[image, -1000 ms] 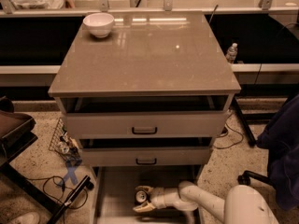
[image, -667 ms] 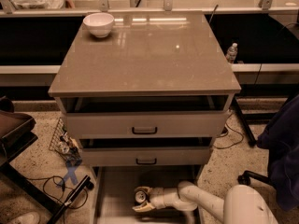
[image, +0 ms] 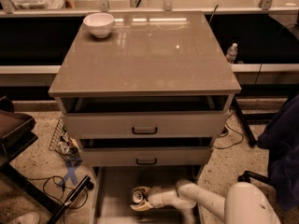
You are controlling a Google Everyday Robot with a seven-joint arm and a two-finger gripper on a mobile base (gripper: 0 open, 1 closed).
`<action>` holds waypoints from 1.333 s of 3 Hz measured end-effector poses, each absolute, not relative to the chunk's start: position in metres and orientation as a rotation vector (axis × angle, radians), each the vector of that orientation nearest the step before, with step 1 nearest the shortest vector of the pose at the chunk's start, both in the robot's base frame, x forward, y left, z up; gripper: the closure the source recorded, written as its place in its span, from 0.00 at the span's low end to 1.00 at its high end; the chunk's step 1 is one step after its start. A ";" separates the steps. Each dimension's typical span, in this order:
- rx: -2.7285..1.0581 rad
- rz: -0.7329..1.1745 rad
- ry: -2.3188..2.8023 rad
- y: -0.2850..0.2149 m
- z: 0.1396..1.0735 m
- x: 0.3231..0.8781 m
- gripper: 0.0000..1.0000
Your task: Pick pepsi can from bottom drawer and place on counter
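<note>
The pepsi can (image: 136, 195) lies in the open bottom drawer (image: 112, 197), its silver top facing me and its dark body mostly hidden. My gripper (image: 138, 199) reaches into the drawer from the right on the pale arm (image: 201, 200). Its fingers sit one above and one below the can, closed against it. The counter (image: 149, 55) is the glossy taupe slab on top of the cabinet, well above the gripper.
A white bowl (image: 98, 24) sits at the counter's far left corner. Two pale drawers with black handles (image: 145, 125) hang slightly open above the bottom drawer. A clear bottle (image: 231, 52) stands behind on the right. A dark chair (image: 280, 157) is at right, cables and a black stand (image: 18, 139) at left.
</note>
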State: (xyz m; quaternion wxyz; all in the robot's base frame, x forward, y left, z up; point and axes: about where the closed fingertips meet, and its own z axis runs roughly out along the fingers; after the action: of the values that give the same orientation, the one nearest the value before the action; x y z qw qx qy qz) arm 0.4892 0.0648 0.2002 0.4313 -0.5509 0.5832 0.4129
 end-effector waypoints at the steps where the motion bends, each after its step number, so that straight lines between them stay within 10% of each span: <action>1: -1.399 1.094 1.409 0.077 0.253 0.478 1.00; 4: -1.423 1.159 1.389 0.097 0.473 0.455 1.00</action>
State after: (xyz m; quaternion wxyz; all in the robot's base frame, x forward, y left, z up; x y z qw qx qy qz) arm 0.4555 0.0972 0.4734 0.4079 -0.5645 0.5511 0.4597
